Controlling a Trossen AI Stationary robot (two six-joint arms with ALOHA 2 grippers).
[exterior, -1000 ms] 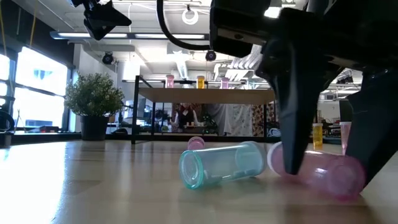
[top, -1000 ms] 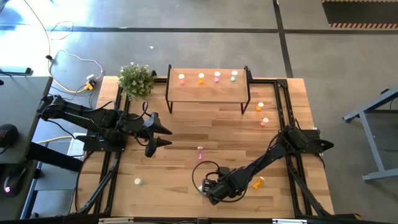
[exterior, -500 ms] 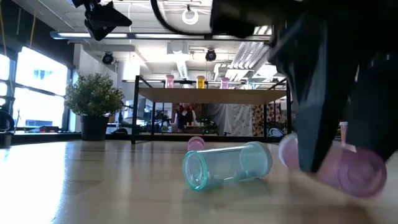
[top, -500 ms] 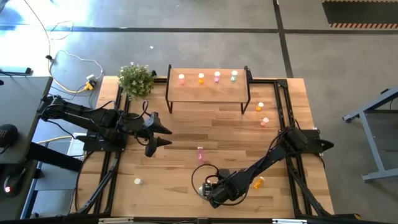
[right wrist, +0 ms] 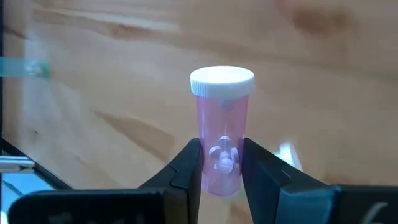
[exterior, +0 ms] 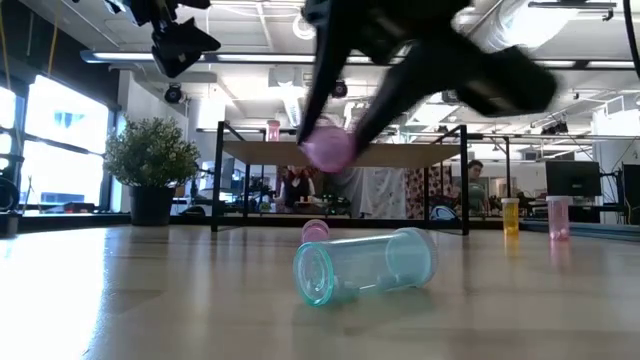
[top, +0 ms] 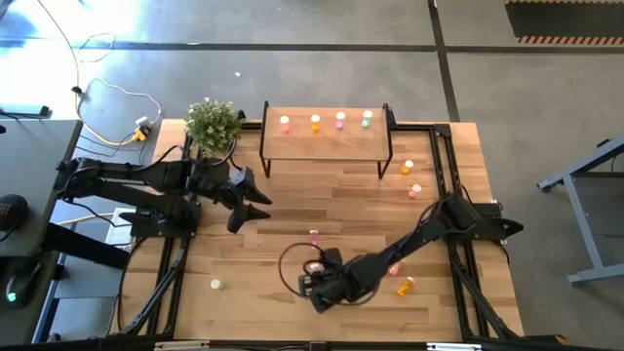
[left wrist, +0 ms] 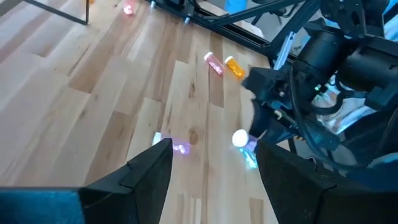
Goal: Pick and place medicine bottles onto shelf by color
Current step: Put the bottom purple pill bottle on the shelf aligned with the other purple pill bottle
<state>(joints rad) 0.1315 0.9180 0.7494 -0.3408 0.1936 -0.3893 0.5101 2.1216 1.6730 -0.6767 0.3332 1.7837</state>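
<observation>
left gripper (top: 255, 205) hovering with fingers apart above bare light-wood tabletop (top: 283, 195) | small translucent pink cylindrical bottle with white cap (right wrist: 222, 130) clamped in right gripper (right wrist: 222, 163), lifted off table near front edge | low light-wood shelf on black legs (top: 325, 142) at back, four bottles on top

Inspection finding: no legible text, label, brand, number or sign in any view. The pink bottle (right wrist: 221, 130) seen close in the right wrist view carries no printed label on its wall or on its white cap; only small tablets show through the plastic. The green bottle (exterior: 365, 265) lying on the worktop (exterior: 150, 290) in the low view is likewise unmarked. The bottles on the shelf (top: 327, 141) are too small to show any marking. The monitor (exterior: 565, 180) in the room behind shows nothing readable.
</observation>
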